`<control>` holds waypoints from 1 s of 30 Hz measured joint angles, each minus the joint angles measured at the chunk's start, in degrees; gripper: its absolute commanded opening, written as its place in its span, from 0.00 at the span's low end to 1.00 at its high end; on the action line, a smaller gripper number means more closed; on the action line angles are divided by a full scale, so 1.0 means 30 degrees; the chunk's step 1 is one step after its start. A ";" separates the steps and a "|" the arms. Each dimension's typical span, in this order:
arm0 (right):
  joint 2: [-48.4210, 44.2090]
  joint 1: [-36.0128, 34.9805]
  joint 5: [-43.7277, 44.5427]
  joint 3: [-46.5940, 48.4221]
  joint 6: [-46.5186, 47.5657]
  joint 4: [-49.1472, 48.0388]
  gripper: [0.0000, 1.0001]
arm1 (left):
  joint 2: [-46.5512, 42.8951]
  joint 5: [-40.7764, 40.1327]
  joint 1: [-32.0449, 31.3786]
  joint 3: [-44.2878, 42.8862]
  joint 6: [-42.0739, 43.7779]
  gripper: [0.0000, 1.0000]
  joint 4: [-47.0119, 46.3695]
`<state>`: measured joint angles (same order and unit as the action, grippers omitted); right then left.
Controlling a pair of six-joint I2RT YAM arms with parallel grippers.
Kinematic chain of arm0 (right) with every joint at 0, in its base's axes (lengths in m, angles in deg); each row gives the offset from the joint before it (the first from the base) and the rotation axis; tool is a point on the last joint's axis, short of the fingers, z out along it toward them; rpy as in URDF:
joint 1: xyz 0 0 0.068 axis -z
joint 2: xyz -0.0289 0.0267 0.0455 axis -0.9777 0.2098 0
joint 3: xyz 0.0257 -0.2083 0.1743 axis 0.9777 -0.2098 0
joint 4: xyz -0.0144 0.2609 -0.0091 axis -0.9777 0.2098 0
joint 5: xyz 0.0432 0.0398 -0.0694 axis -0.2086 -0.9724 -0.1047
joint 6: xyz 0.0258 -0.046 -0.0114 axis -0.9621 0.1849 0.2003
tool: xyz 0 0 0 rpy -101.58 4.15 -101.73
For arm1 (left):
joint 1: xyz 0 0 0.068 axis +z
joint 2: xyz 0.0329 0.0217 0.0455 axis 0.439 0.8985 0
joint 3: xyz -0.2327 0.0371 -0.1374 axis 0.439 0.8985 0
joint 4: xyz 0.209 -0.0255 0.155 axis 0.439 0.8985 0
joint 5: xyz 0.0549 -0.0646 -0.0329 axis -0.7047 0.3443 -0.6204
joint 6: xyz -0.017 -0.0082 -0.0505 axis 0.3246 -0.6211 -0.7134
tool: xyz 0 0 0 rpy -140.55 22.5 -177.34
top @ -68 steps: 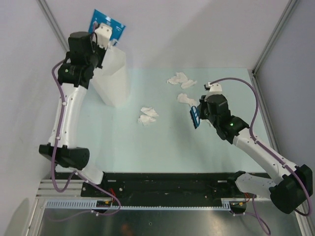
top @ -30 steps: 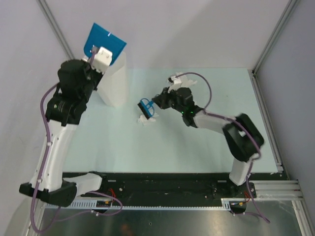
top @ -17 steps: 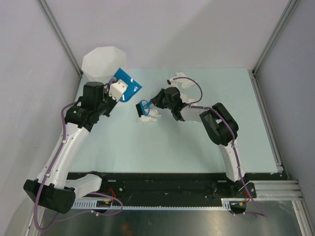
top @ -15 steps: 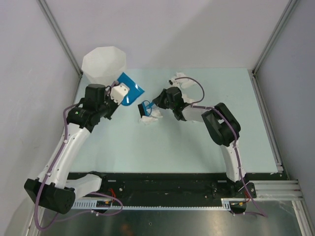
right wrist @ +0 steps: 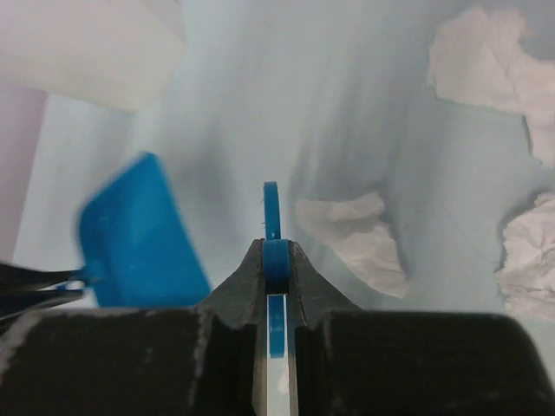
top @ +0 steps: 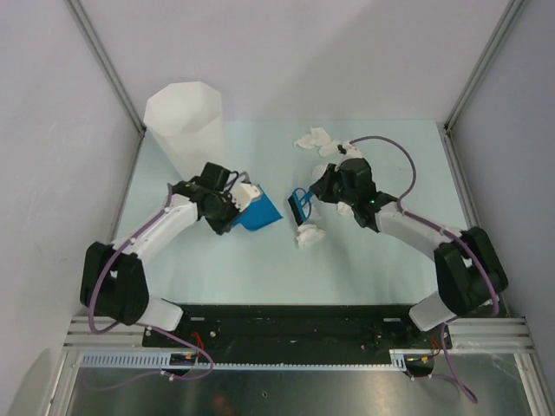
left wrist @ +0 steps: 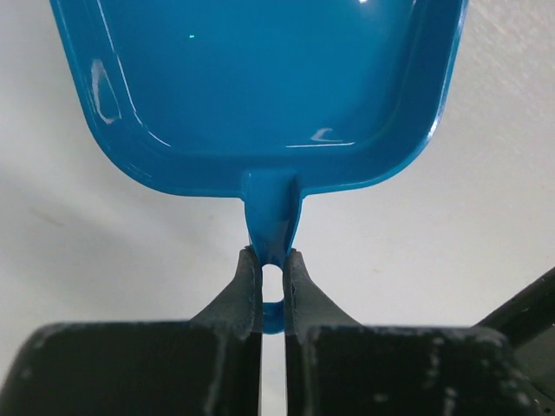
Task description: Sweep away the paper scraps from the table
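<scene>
Top external: paper scrap (top: pixel 310 235) midway between worktop's (top: pixel 373 269) far and near edges, just beside right end effector (top: pixel 311 198), clamped on blue brush (top: pixel 298 209); left end effector (top: pixel 244 203) grips blue dustpan (top: pixel 262 215) handle.

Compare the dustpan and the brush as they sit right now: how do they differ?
The dustpan is a wide, shallow tray; the brush is far smaller and narrower. The dustpan is clamped by its thin handle in the left gripper, the brush in the right gripper. The brush sits close beside a paper scrap; the dustpan lies further left of it, with no scrap in its visible part. Both are blue, and each is held in a shut gripper.
</scene>
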<state>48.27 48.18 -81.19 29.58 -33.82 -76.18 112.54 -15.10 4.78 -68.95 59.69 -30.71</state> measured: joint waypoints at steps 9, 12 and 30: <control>-0.7905 -0.1384 0.5413 0.0044 0.3767 0.3351 0.00 | 0.3002 -0.0670 -0.3009 0.1195 -0.0007 0.00 0.0000; -0.8451 -0.1596 0.7490 0.0146 0.4699 0.4772 0.00 | 0.3497 -0.0743 -0.3716 0.1406 0.0000 0.00 0.0036; -0.1428 -0.4532 0.3949 0.0882 0.4612 0.5639 0.00 | 0.4452 -0.0729 -0.4197 0.1370 0.0000 0.00 -0.0058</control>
<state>43.99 34.58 -69.34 32.23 -19.98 -59.26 125.89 -17.28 -7.81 -64.84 59.69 -30.88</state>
